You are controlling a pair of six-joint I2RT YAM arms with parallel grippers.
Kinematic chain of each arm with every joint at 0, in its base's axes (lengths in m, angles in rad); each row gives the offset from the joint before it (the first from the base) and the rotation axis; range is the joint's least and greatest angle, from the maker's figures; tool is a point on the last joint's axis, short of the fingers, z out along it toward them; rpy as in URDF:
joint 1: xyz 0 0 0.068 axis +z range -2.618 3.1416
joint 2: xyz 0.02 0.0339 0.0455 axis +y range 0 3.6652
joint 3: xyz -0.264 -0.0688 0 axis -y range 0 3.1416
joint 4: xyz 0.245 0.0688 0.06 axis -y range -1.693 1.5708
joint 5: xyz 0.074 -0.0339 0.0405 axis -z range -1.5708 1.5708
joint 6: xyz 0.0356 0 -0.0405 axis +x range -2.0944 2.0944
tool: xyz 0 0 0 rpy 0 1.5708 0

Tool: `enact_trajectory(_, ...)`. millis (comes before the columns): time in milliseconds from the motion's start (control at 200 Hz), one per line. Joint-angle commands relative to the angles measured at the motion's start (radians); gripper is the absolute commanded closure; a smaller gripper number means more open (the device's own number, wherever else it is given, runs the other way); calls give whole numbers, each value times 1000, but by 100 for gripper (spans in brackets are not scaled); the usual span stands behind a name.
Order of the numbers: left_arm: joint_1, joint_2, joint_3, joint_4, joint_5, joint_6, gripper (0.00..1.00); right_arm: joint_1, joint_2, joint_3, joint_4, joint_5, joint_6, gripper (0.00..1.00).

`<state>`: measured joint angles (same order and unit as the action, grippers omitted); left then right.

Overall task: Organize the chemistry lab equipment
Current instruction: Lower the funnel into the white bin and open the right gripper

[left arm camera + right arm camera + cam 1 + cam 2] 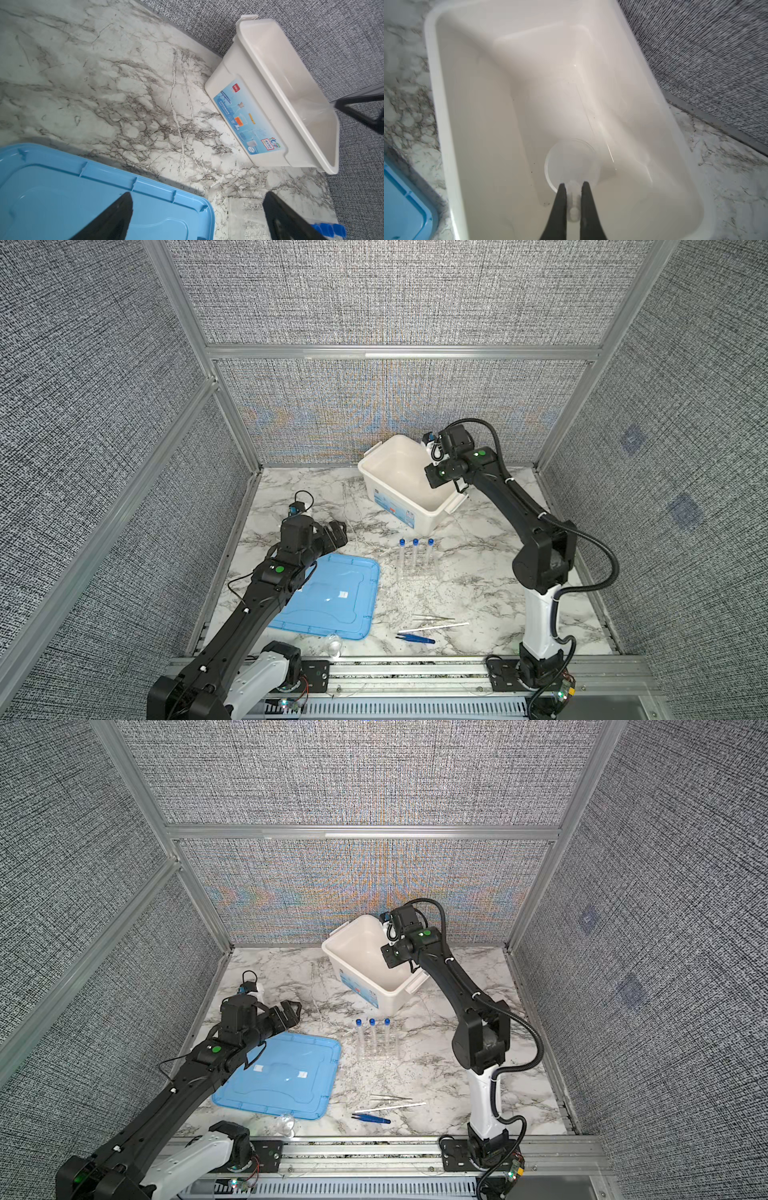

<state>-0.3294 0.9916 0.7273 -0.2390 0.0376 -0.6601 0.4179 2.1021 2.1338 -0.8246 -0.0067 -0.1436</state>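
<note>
Progress: one clear funnel is clamped by the right tool [573, 184] inside the white plastic tub [430, 83]; blue-capped clear tubes [414, 553] are left outside it; left tool [198, 194] is spread apart

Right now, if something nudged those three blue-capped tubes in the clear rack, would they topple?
Probably, if pushed high: the tubes stand tall and slim. The clear rack looks thin and light, so it would likely slide on the smooth marble table.
</note>
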Motion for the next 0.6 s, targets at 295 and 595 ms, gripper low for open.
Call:
enact_trajectory(295,0,59,23,96,146,49,1,-1,218,171,-262,-84,-102,100)
enact_trajectory(595,1,63,-3,126,125,15,1,1,194,92,-312,-49,-148,100)
